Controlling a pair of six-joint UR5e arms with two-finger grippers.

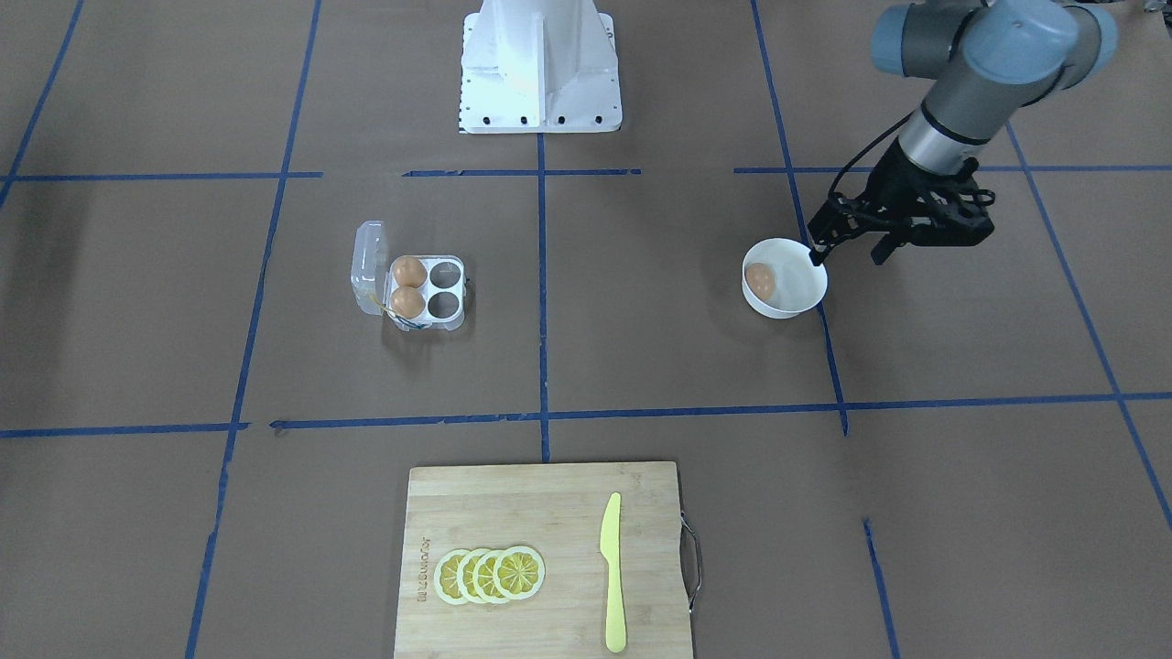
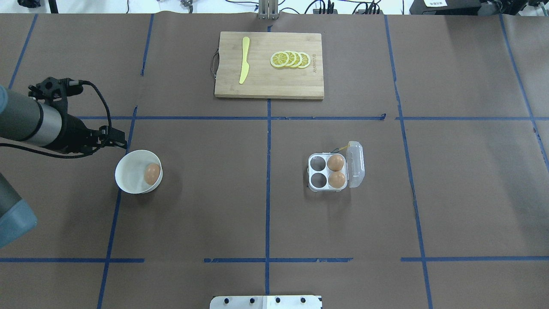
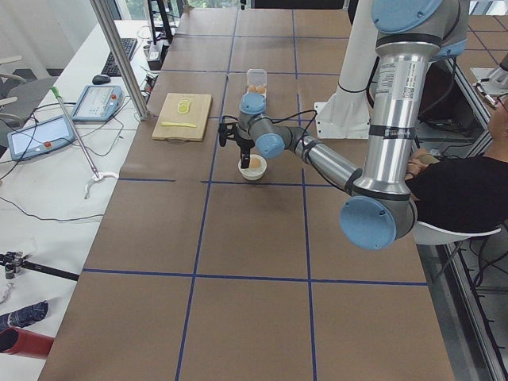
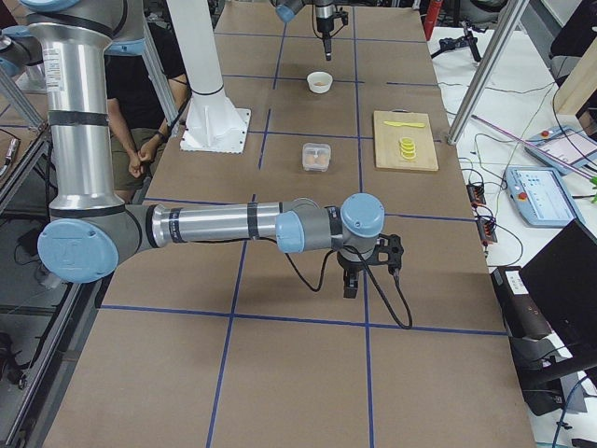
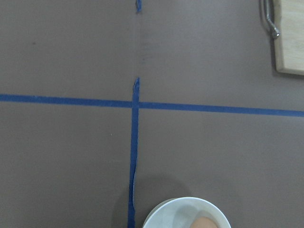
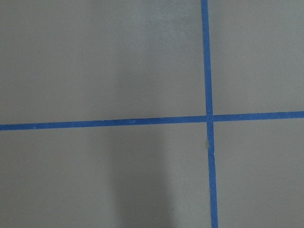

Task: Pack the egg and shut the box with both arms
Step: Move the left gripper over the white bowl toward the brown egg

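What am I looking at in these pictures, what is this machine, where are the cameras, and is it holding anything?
It is a robot with two jointed arms, each ending in a gripper, at a table. Two pictures look down from above, from opposite sides; two look along the table from its ends; two come from wrist cameras and show mostly table. The left gripper hangs open and empty beside a white bowl holding one egg. A clear carton stands with its lid open, two eggs in it and two cells free. A cutting board carries lemon slices and a yellow knife. The right gripper hovers over bare table; whether it is open I cannot tell.
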